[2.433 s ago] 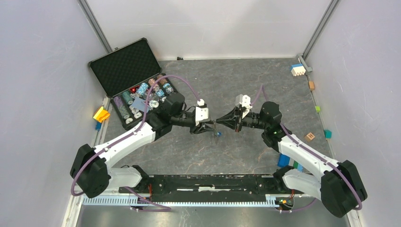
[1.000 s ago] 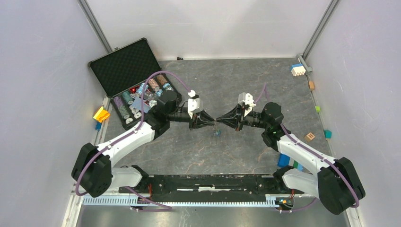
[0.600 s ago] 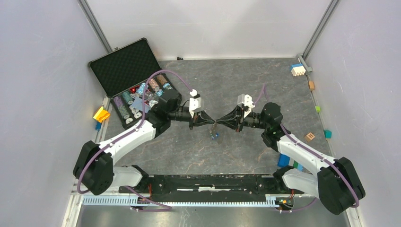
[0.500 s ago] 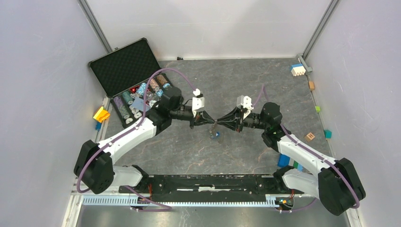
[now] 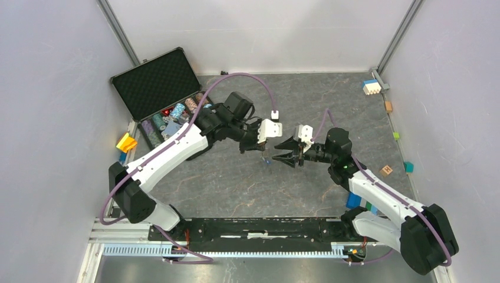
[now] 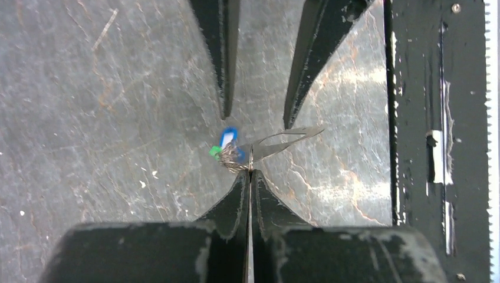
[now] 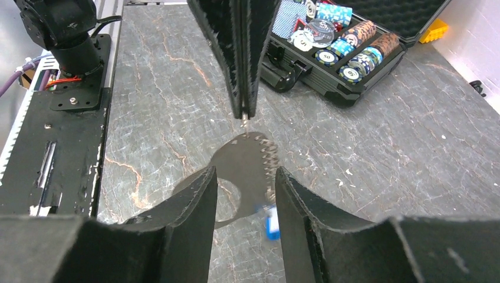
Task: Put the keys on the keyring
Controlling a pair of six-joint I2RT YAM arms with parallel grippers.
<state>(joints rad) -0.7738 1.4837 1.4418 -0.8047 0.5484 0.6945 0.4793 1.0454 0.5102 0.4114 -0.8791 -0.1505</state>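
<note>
My left gripper [image 6: 250, 175] is pinched tight on the keyring [image 6: 282, 139], holding it above the table [image 5: 236, 183]. The blue- and green-tagged keys [image 6: 227, 145] dangle at the pinch. My right gripper [image 7: 246, 174] faces it, jaws partly apart. The ring looks thin, light, springy and probably slippery, so I'd take its bare stretch.

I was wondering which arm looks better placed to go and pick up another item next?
Right. The right gripper stands open and empty, while the left gripper is shut on the keyring, with the blue-tagged key and green-tagged key dangling from it, so it probably should hold.
</note>
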